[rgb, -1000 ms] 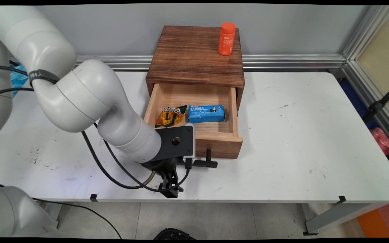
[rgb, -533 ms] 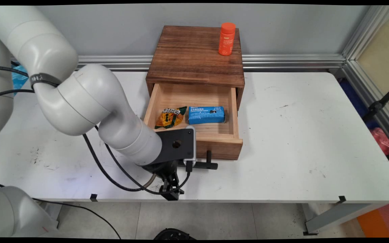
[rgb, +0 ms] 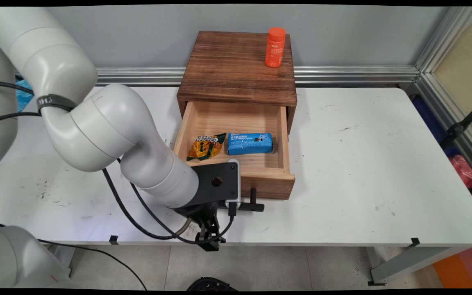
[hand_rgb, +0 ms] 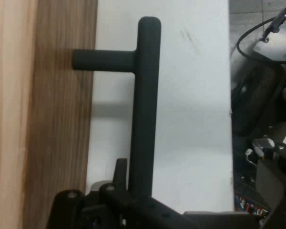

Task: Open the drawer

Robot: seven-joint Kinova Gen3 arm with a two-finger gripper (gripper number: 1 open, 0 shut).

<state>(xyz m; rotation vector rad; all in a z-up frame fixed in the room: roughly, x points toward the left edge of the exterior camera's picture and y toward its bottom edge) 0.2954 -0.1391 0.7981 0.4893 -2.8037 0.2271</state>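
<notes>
A dark wooden cabinet stands at the back of the white table, and its light wooden drawer is pulled out toward the near edge. The drawer's black T-shaped handle sticks out from its front. My gripper is shut on the bar of this handle, at its left end in the main view. Inside the drawer lie a yellow-green snack packet and a blue box. The wrist hides the drawer's front left corner.
An orange bottle stands upright on the cabinet's top right corner. The table's near edge runs close below the hand. Black cables loop from the arm over the table's front left. An aluminium rail lines the back wall.
The drawer has slid further out toward the near edge, with my gripper and its handle moving the same way. The packet and blue box rode along inside it.
</notes>
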